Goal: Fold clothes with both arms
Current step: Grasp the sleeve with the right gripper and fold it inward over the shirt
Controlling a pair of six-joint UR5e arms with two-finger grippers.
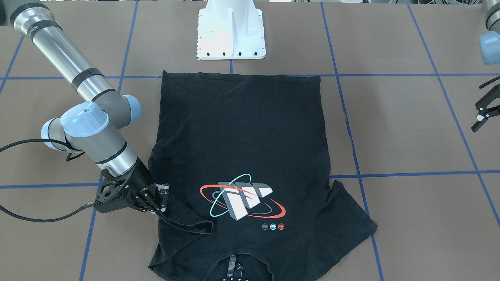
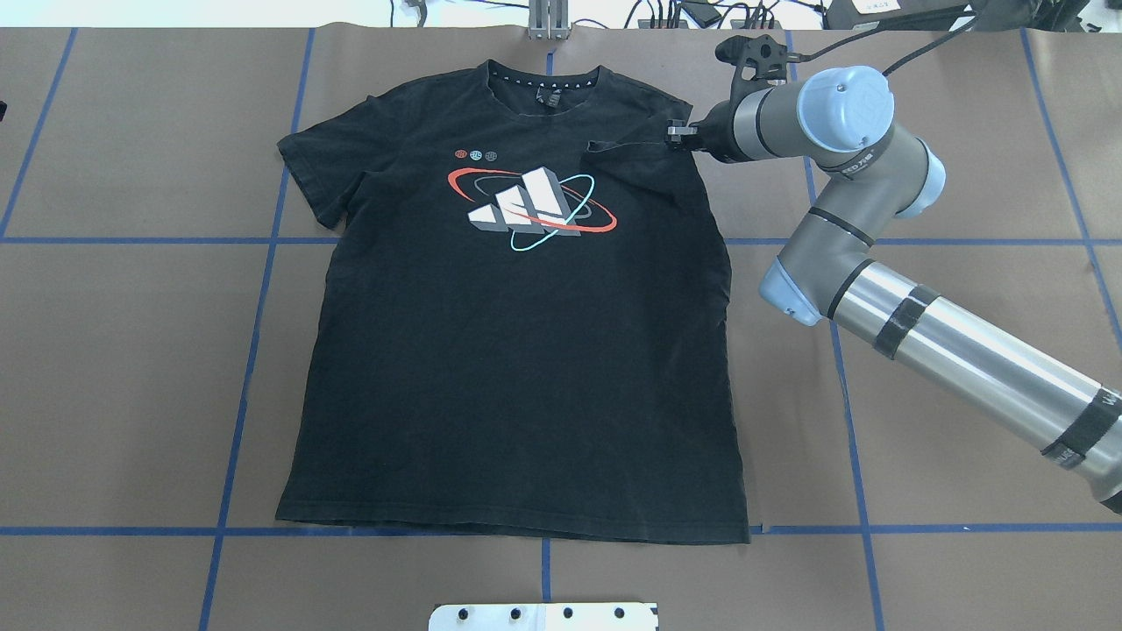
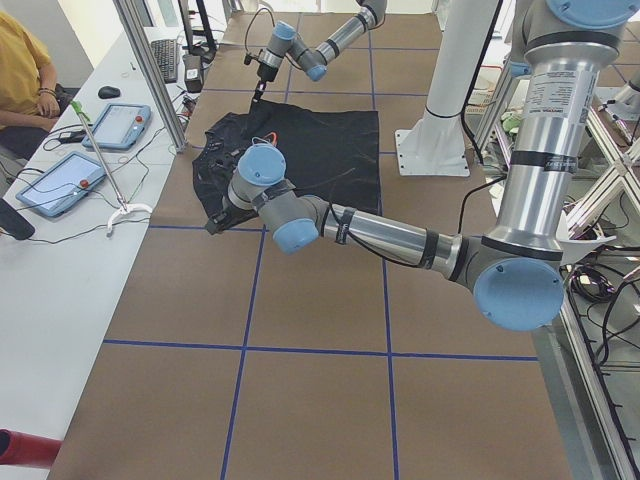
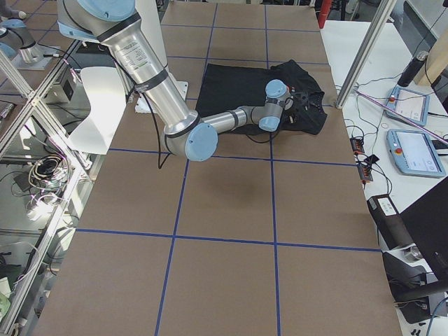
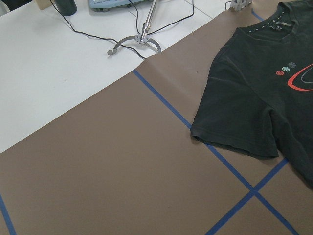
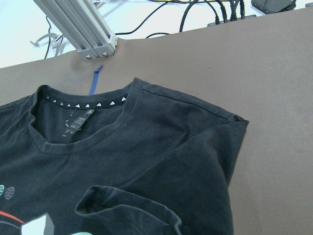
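Nearest the white pedestal base, we found the hem of the black short-sleeved cotton T-shirt lying straight and flat on the brown paper-covered table, with the collar away from the robot. Further out, the white, red and teal orbit graphic faced up. Beside it, the black two-finger right gripper was closed on the edge of the near sleeve, holding it raised and turned inward over the chest. The opposite sleeve lay spread flat. The left gripper stood well apart from the cloth, jaws parted, holding nothing.

We judged the step in hand to be the first sleeve fold. To do it well, we advised carrying the sleeve low and level towards the graphic. The crease should fall in line with the side seam. Release should come only once the cloth rested flat, lest the shoulder drag and wrinkle the collar.
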